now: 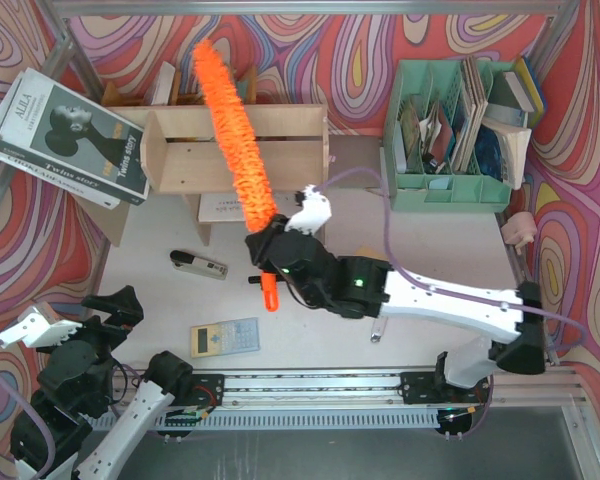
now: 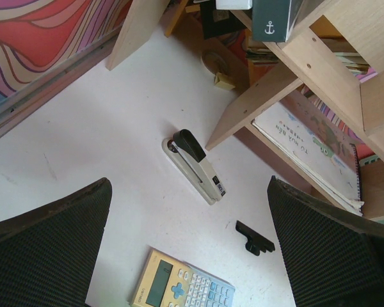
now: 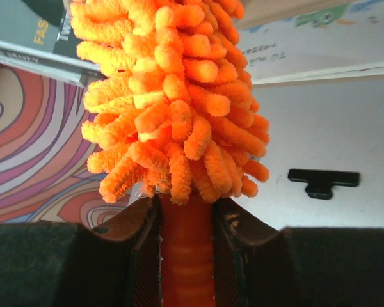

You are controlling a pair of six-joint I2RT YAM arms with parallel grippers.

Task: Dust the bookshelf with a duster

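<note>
The bright-orange fluffy duster [image 1: 235, 130] is held slanted above the light plywood bookshelf [image 1: 290, 150], its tip past the shelf's back edge. My right gripper [image 1: 270, 245] is shut on the duster's orange handle [image 1: 269, 290] just in front of the shelf. In the right wrist view the handle [image 3: 185, 256] sits clamped between the fingers, with the fluffy head [image 3: 173, 96] above. My left gripper [image 2: 189, 256] is open and empty, held above the table at the near left; the shelf's edge [image 2: 320, 70] shows at its upper right.
A stapler [image 1: 198, 264], a calculator [image 1: 224, 338] and a small black clip [image 2: 255, 237] lie on the white table. A stack of books lies at the far left. A mint-green file organizer [image 1: 450, 190] stands at the far right. A flat booklet [image 2: 313, 160] lies on the shelf's lower board.
</note>
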